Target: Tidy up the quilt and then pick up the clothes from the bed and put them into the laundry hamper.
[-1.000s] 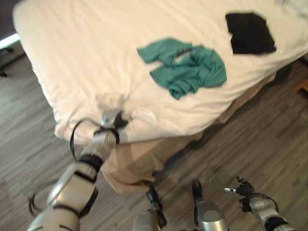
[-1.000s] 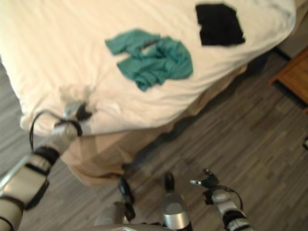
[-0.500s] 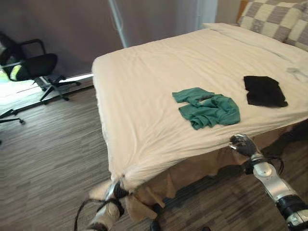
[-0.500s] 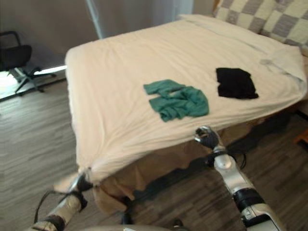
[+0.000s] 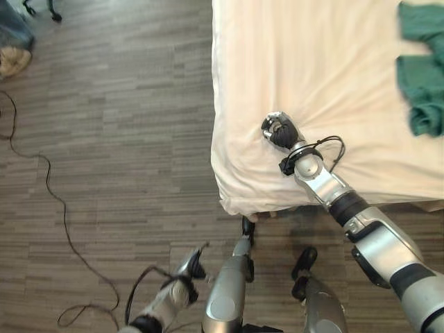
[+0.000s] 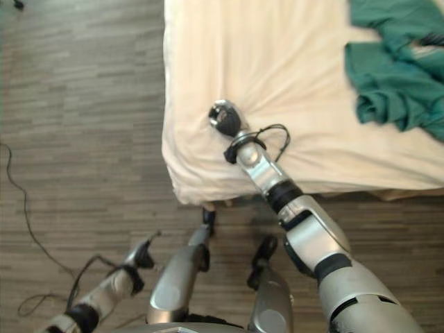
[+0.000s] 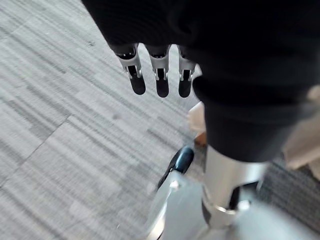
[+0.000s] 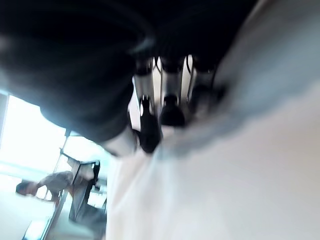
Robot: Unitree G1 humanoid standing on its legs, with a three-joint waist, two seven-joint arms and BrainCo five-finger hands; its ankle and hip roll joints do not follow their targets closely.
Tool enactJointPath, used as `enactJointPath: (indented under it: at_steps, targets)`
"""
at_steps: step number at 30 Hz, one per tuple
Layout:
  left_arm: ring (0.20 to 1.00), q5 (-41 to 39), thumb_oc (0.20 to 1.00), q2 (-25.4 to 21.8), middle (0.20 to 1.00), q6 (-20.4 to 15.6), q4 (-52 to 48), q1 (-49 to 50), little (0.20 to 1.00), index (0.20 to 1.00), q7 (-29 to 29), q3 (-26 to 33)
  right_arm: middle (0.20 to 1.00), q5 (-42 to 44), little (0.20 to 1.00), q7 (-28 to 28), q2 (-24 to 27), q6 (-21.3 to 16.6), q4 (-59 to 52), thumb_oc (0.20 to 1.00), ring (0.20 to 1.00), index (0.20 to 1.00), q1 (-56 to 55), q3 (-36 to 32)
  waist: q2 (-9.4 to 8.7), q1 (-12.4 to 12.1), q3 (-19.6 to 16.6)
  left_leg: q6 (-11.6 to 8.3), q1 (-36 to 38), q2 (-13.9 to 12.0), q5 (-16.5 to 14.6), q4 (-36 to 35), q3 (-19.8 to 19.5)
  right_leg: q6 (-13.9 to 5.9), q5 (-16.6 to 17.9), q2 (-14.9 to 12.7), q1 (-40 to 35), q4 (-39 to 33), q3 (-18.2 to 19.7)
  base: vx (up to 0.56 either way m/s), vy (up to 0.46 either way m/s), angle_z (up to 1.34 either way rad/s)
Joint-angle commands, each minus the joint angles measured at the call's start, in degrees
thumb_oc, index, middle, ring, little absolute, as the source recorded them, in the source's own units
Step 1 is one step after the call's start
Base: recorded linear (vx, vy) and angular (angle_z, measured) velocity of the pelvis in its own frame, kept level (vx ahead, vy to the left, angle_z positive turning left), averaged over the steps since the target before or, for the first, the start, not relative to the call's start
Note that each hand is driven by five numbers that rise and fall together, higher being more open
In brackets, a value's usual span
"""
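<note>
Right robot hand (image 5: pixel 281 130) on the cream quilt (image 5: pixel 333 83) near the bed's front-left corner, fingers curled down into the fabric; creases radiating from the contact point. From the right wrist view, dark fingertips (image 8: pixel 150 135) pressed against pale cloth, but whether a fold is actually pinched cannot be told. Quilt spread flat across the bed top, its edge draped over the front side and bunched slightly below the corner. Green clothes (image 6: pixel 392 69) crumpled on the quilt toward the picture's right edge, well apart from the right robot hand. Left robot hand (image 5: pixel 189 267) low beside the bed over the grey wood-plank floor (image 5: pixel 104 139), off the bed's front-left corner, touching nothing. In the left wrist view, fingers (image 7: pixel 159 75) straight and relaxed, pointing down at the floor, nothing held. Thin dark cord (image 5: pixel 41 180) trailing across the floor far out from the bed's left side.
</note>
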State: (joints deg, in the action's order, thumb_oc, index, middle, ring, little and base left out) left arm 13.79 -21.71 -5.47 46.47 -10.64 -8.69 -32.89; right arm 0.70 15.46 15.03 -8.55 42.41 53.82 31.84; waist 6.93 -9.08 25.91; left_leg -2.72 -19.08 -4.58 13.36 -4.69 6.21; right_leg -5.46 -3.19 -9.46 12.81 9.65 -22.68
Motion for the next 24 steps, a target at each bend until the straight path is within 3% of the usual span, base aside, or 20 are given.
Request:
enactJointPath:
  at_steps: [1, 2, 4, 9, 14, 15, 17, 19, 21, 24]
  targets:
    - [1.0, 3.6, 1.0, 2.2, 1.0, -0.5, 6.3, -5.1, 1.0, 1.0, -2.8, -2.9, 0.2, 3.1, 0.2, -6.6, -5.0, 1.0, 2.5, 0.2, 0.2, 0.2, -5.7, 7.2, -2.16, -0.2, 1.5, -5.96, 5.5, -3.8, -3.5, -0.3, 0.2, -4.9, 5.5, -3.0, -0.6, -5.8, 2.7, 0.02, 0.024, 0.11]
    - [1.0, 6.0, 1.0, 3.8, 1.0, 0.0, 10.1, -7.1, 1.0, 1.0, -3.5, -4.1, 0.2, 4.3, 0.2, -11.1, -8.6, 0.9, 2.5, 0.2, 0.2, 0.2, -11.8, 12.7, -2.91, 0.6, 1.0, -6.01, 5.7, -3.6, -3.7, -0.3, 0.3, -4.88, 6.0, -2.9, -1.3, -7.0, 2.8, 0.05, 0.023, 0.04]
    - [1.0, 6.8, 1.0, 5.1, 1.0, 0.5, 13.0, -8.1, 1.0, 1.0, -3.5, -4.1, 0.2, 8.8, 0.2, -16.6, -10.5, 1.0, 0.5, 0.2, 0.2, 0.2, -18.0, 16.9, -3.75, 1.4, 0.3, -6.06, 6.5, -3.4, -4.4, -0.3, 0.5, -4.95, 6.2, -2.8, -2.3, -7.8, 3.1, 0.05, 0.007, -0.04]
    - [1.0, 6.4, 1.0, 5.6, 1.0, 0.6, 17.4, -9.2, 1.0, 1.0, -3.1, -2.0, 0.2, 20.0, 0.2, -25.0, -6.9, -0.7, -13.4, 0.2, 0.2, 0.2, -23.9, 22.1, -6.03, 4.0, -2.5, -5.87, 9.6, -3.2, -5.9, -0.3, 1.9, -4.89, 6.6, -2.5, -5.0, -9.4, 4.1, 0.06, 0.006, -0.02]
    - [1.0, 6.4, 1.0, 5.5, 1.0, 1.3, 19.4, -9.1, 1.0, 1.0, -3.1, -0.2, 0.2, 25.9, 0.2, -22.7, -0.5, -4.1, -28.3, 0.2, 0.2, 0.2, -21.9, 15.2, -7.29, 6.6, -3.5, -5.57, 12.6, -3.3, -7.1, -0.3, 4.6, -4.96, 6.6, -2.0, -5.9, -9.9, 6.5, 0.04, 0.003, -0.31]
    - [1.0, 6.1, 1.0, 5.8, 1.0, 1.4, 19.8, -9.1, 1.0, 1.0, -3.3, 0.6, 0.2, 25.0, 0.2, -19.8, 2.0, -5.7, -33.0, 0.2, 0.2, 0.2, -20.0, 10.9, -7.2, 7.9, -2.9, -5.24, 13.6, -3.3, -7.5, 0.2, 6.2, -4.96, 6.7, -1.9, -5.3, -9.6, 8.3, -0.05, 0.016, -0.51]
    - [1.0, 5.5, 1.0, 6.4, 1.0, 1.2, 19.6, -9.2, 1.0, 1.0, -3.6, 0.8, 0.2, 23.9, 0.2, -16.2, 3.4, -7.2, -34.8, 0.2, 0.2, 0.2, -18.2, 6.3, -6.75, 9.1, -2.0, -5.08, 12.5, -3.2, -8.5, 3.0, 8.1, -4.91, 7.5, -1.9, -3.8, -9.8, 10.6, -0.11, 0.012, -0.71]
    - [1.0, 3.1, 1.0, 6.8, 1.0, 0.4, 17.8, -9.3, 1.0, 1.0, -4.0, 0.8, 0.2, 22.6, 0.2, -11.7, 3.4, -8.0, -29.4, 0.2, 0.2, 0.2, -14.2, 2.4, -6.0, 10.1, 0.4, -4.66, 8.8, -3.5, -10.4, 9.6, 9.5, -4.62, 8.6, -1.6, -0.6, -9.7, 14.6, -0.19, 0.071, -0.79]
    - [1.0, 0.3, 1.0, 6.9, 1.0, -0.4, 16.3, -9.0, 1.0, 1.0, -4.6, 1.0, 0.2, 22.3, 0.2, -10.1, 4.0, -7.6, -21.5, 0.2, 0.2, 0.2, -11.2, 2.1, -6.1, 9.7, 1.8, -4.83, 6.2, -1.8, -12.0, 12.8, 4.1, -5.11, 9.9, -1.0, 2.4, -10.1, 18.7, -0.17, 0.253, -0.79]
    - [1.0, -3.0, 1.0, 8.7, 1.0, -0.5, 16.6, -9.9, 1.0, 1.0, -5.3, -0.5, 0.2, 19.0, 0.2, -8.7, 3.4, -5.3, -4.7, 0.2, 0.2, 0.2, -7.7, 3.0, -8.07, 8.3, 2.9, -4.45, 5.4, 1.6, -17.6, 15.4, -12.3, -6.46, 12.4, 1.0, 7.9, -11.4, 27.0, -0.11, 0.197, -1.41]
